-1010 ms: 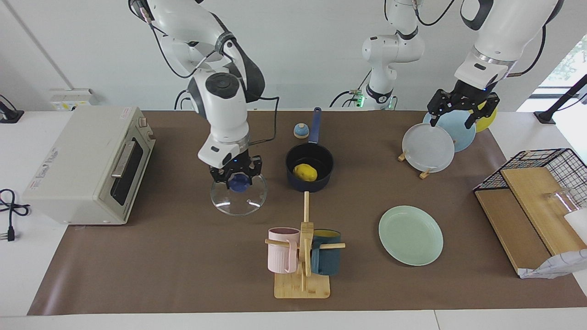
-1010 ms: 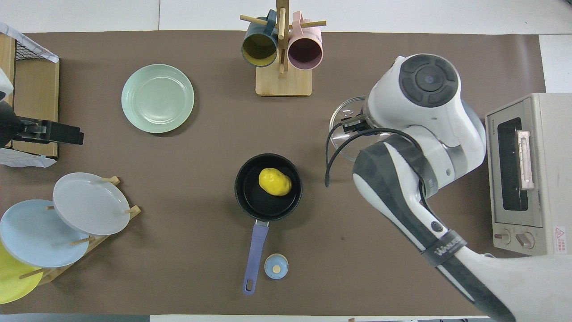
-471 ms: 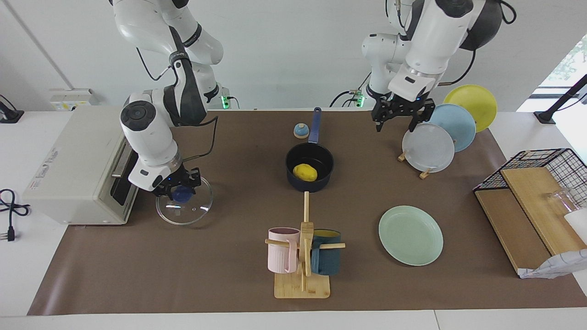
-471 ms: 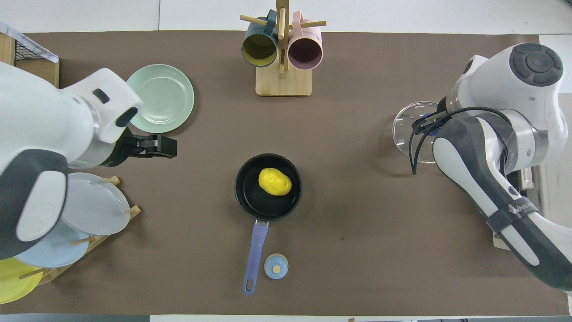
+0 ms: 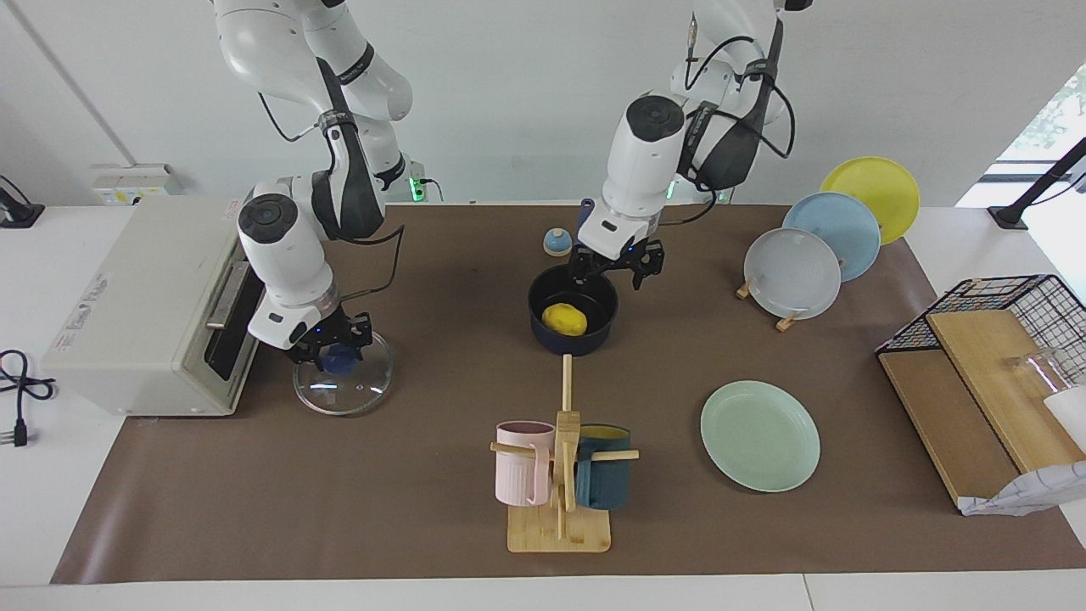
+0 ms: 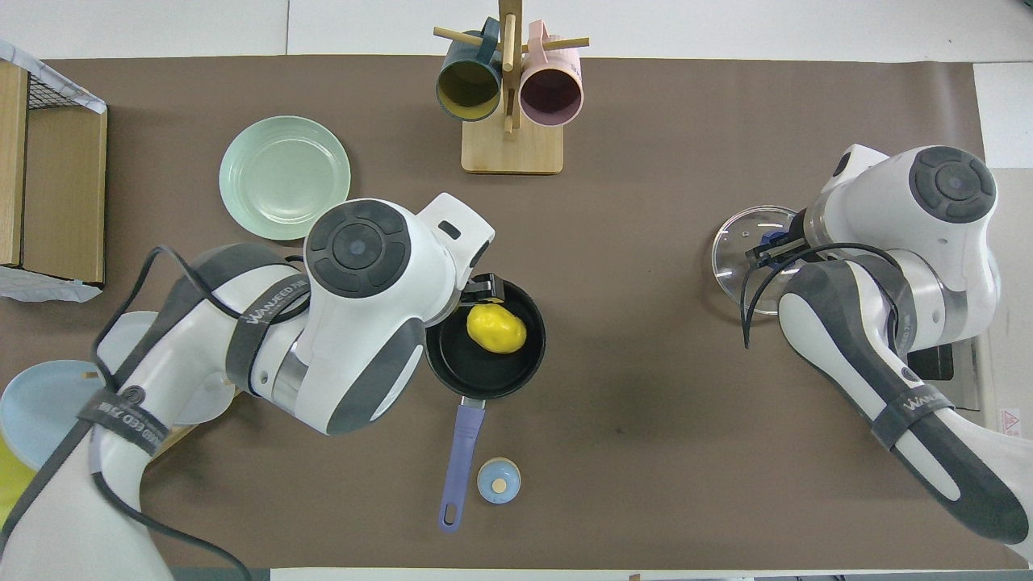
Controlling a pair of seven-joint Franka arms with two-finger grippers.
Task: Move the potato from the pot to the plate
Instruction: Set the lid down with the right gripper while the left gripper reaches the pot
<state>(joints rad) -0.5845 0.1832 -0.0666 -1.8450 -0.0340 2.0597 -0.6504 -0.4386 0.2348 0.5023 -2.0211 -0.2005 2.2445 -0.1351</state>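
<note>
one small smooth bright yellow potato point(image 5: 565, 319) lies in one dark blue pot point(image 5: 573, 338). one pale green plate point(image 5: 760, 435) sits alone, bare. two mugs hang nearby. left pincer point(image 5: 615, 266) hangs released over the pot; right pincer point(image 5: 332, 350) is clenched on a glass lid's blue knob point(image 5: 341, 363).

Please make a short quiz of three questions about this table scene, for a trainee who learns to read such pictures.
1. True or false: the potato already lies on the mint-green plate.
2. Which gripper is over the blue saucepan? A) the left gripper, B) the right gripper, C) neither.
3. Fill in: the right gripper is shut on the blue knob of the ____.

Key
1. False: the potato is in the saucepan, and the plate holds nothing.
2. A: the left gripper, open, hangs over the saucepan's rim.
3. Glass lid, which is held just above the mat in front of the toaster oven.
</note>
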